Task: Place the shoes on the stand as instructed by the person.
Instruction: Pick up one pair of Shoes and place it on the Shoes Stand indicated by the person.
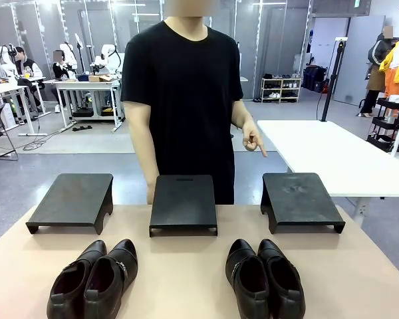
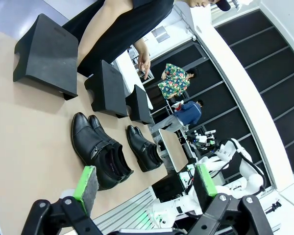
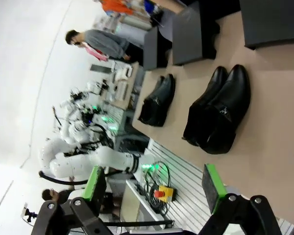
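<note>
On the desk [image 1: 186, 279] the left pair of shoes [image 1: 93, 279] and the right pair [image 1: 265, 278] sat before three stands, the person's hand [image 1: 254, 141] pointing toward the right stand [image 1: 299, 199]; with the left tool [image 2: 145, 182] and right tool [image 3: 153, 185] both spread empty, misreading it risked a wrong placement

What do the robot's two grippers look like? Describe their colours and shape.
The two are alike. The left gripper has two black fingers built from jointed links with round pivot bolts, and each finger ends in a bright green pad with a grey face. The right gripper has the same black linkage and green pads.
</note>
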